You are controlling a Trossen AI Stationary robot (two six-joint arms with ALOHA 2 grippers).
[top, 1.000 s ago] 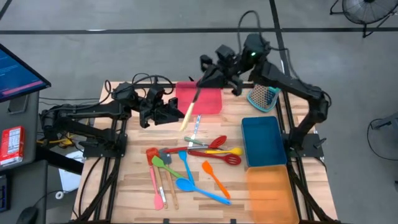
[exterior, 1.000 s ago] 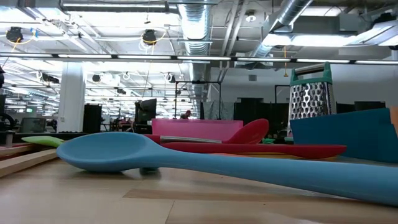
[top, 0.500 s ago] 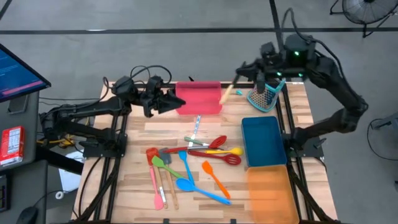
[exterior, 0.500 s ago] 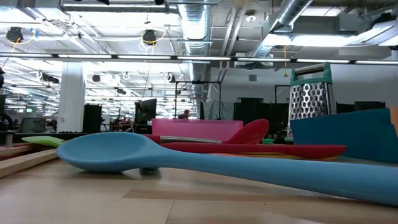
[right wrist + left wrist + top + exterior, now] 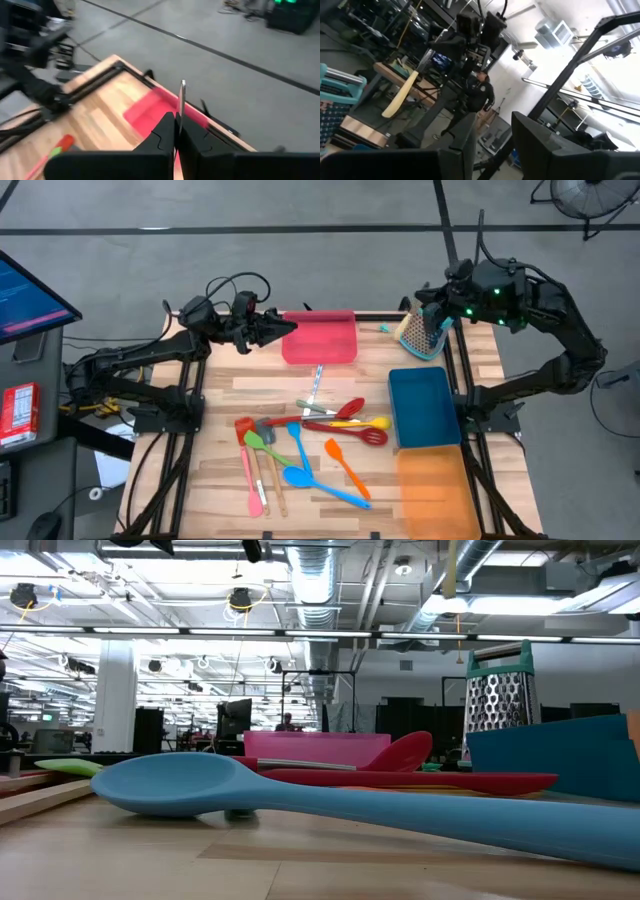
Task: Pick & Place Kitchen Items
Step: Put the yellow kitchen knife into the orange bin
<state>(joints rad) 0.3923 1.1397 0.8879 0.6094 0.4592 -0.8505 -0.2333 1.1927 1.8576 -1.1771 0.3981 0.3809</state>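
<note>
Holding a cream-handled utensil (image 5: pixel 400 95) by its metal blade, right gripper (image 5: pixel 428 315) fingers clamped, above the box grater (image 5: pixel 420 337); left gripper (image 5: pixel 285 328) fingers apart, empty, beside the red tray (image 5: pixel 322 345); transfer step, placing it probably comes next

Bare table (image 5: pixel 225 405) left of the utensil pile (image 5: pixel 310 445) (trays (image 5: pixel 425 440) wall its right).
</note>
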